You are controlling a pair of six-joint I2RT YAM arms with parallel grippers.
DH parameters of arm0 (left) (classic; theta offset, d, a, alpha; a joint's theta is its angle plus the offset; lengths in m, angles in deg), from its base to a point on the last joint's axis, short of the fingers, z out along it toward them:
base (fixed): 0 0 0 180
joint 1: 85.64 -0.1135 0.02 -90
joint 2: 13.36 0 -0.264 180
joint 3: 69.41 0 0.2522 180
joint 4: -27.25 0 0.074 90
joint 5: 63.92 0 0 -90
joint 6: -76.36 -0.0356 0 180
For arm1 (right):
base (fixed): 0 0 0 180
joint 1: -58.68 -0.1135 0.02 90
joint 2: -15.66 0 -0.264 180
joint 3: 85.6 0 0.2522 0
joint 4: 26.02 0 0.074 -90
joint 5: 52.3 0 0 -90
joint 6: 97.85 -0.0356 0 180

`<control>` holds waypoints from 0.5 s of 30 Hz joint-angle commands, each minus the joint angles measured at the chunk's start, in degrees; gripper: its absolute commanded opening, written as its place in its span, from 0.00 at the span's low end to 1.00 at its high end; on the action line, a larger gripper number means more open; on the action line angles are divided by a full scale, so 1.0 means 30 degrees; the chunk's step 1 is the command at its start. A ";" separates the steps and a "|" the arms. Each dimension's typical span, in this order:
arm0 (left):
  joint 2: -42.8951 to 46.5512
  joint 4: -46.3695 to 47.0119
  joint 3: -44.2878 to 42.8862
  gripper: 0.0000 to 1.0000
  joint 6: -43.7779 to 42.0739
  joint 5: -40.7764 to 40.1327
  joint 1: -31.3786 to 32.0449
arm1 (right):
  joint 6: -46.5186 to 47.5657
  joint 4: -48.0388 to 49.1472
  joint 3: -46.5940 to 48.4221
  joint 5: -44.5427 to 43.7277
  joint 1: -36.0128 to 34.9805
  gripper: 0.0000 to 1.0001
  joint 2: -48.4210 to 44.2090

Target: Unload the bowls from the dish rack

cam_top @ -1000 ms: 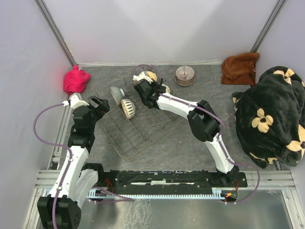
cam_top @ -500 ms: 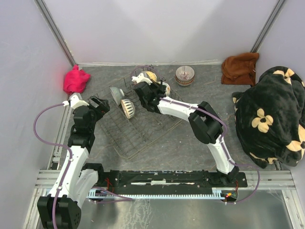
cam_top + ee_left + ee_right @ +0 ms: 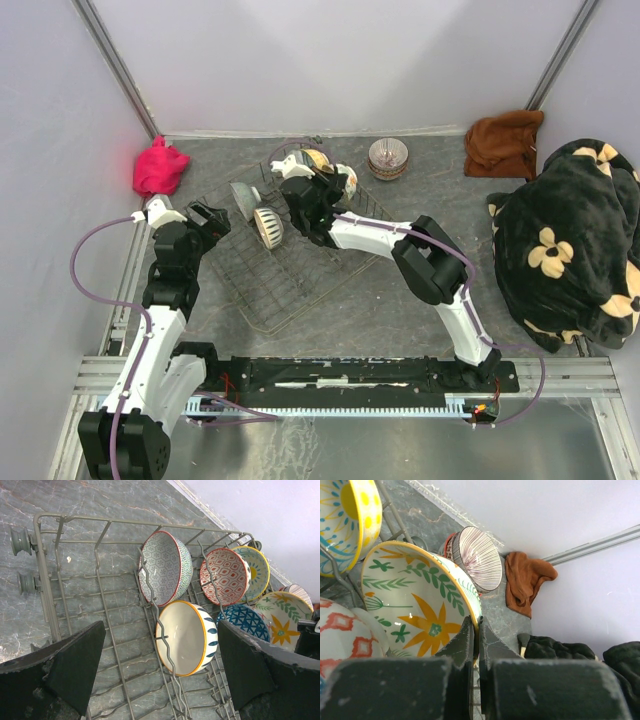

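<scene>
The dish rack point(image 3: 290, 265) point(image 3: 50, 580) lies on the grey table with several patterned bowls standing in it. My right gripper point(image 3: 477, 622) point(image 3: 325, 185) is shut on the yellow rim of a bowl point(image 3: 415, 605) point(image 3: 282, 620) that has an orange flower and green leaves inside, at the rack's far end. My left gripper point(image 3: 160, 680) point(image 3: 215, 222) hangs open over the rack's left side and holds nothing. Between its fingers I see a white bowl with an orange rim point(image 3: 182, 637). Behind it stand a grey-patterned bowl point(image 3: 162, 567), a red one point(image 3: 225, 575) and a blue one point(image 3: 245, 622).
A stack of striped bowls point(image 3: 388, 157) point(image 3: 480, 557) stands on the table behind the rack. A pink cloth point(image 3: 160, 168) lies at the back left, a brown cloth point(image 3: 505, 143) at the back right. A black flowered blanket point(image 3: 570, 240) fills the right side.
My right wrist has risen a little, still shut on the flowered bowl's rim. The left arm has not moved.
</scene>
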 commanded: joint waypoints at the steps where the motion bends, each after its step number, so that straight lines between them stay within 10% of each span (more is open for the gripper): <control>1: 0.0020 0.0672 -0.0087 0.99 0.0480 -0.0203 0.0036 | 0.1839 0.3575 -0.0125 -0.1346 -0.0070 0.01 -0.1718; 15: -0.0038 0.0711 -0.0071 0.99 0.0544 -0.0124 0.0036 | 0.3968 0.5665 -0.0475 -0.1665 -0.0041 0.01 -0.2075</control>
